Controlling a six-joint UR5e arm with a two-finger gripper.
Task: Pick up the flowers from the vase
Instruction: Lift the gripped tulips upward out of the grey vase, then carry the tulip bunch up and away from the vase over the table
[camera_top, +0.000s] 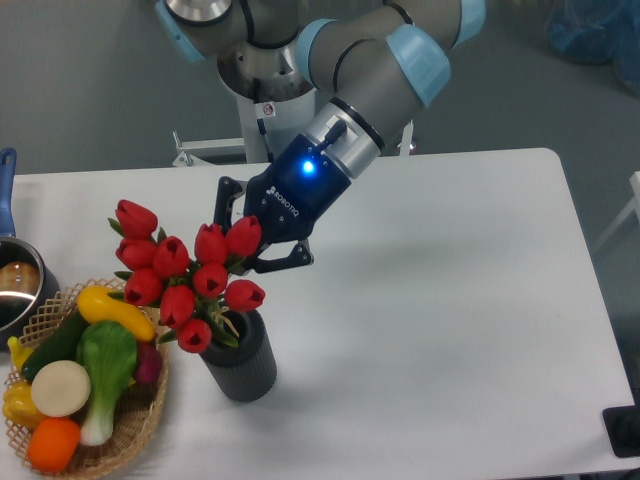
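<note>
A bunch of red tulip flowers with green leaves hangs above the dark grey ribbed vase, which stands upright near the table's front. The bunch leans up and to the left, and its lowest buds and leaves still overlap the vase mouth. My gripper comes in from the upper right and is shut on the flowers at the right side of the bunch. The red buds hide the grip point and the stems.
A woven wicker basket of toy vegetables sits at the front left, close beside the vase. A metal pot with a blue handle stands at the left edge. The white table runs on to the right.
</note>
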